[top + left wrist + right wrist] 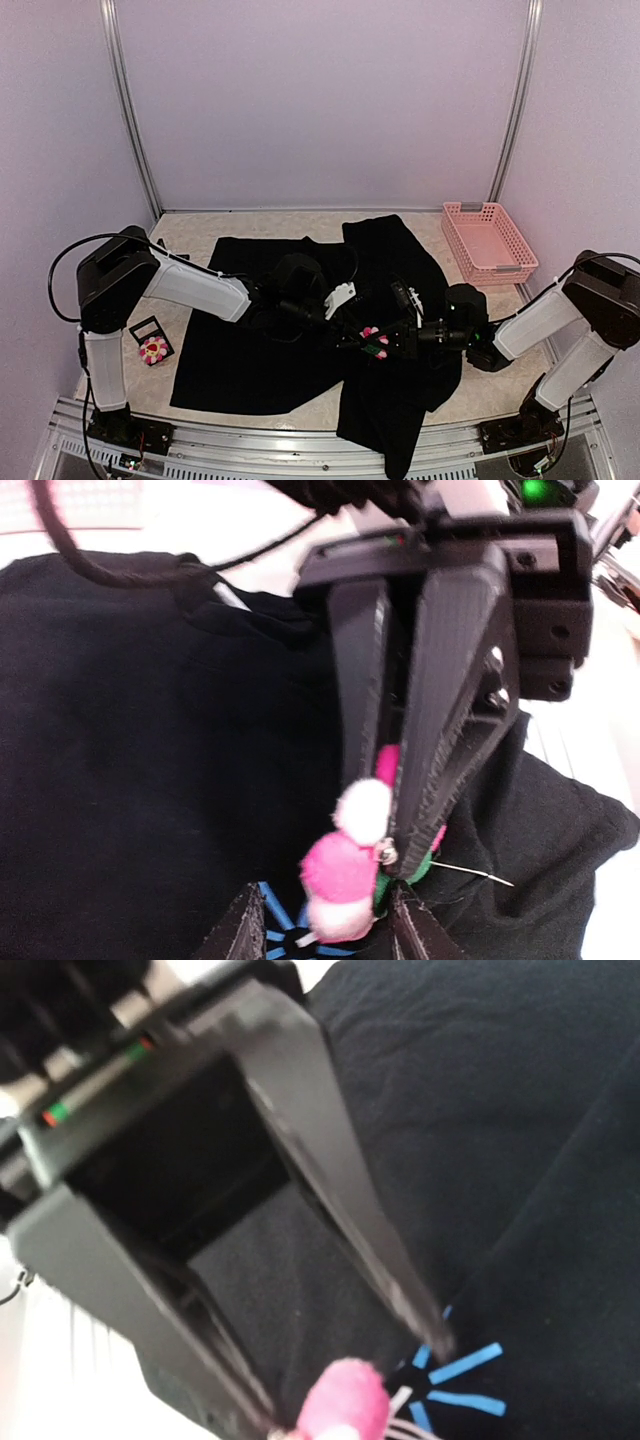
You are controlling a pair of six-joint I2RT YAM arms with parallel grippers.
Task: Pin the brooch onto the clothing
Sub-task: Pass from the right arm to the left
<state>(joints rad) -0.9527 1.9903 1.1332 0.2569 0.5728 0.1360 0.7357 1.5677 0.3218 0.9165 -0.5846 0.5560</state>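
The black clothing (pixel 240 360) lies spread on the table. Over its light-blue starburst mark (pixel 272 920) the pink and white brooch (pixel 345 875) hangs edge-on, green back to the right. My right gripper (pixel 385 815) comes down from above and is shut on it. The brooch's bare pin (pixel 480 876) points out to the right above the cloth. My left gripper (pixel 320 932) is open, with one fingertip on each side of the brooch's lower petals. In the right wrist view the left gripper (pixel 350 1380) spreads wide around the brooch (pixel 345 1405), beside the starburst mark (pixel 465 1380).
A second flower brooch (pixel 153 349) lies on a dark card at the table's left, near the left arm's base. A pink basket (pixel 490 240) stands at the back right. Both arms meet over the shirt's middle (pixel 374 338).
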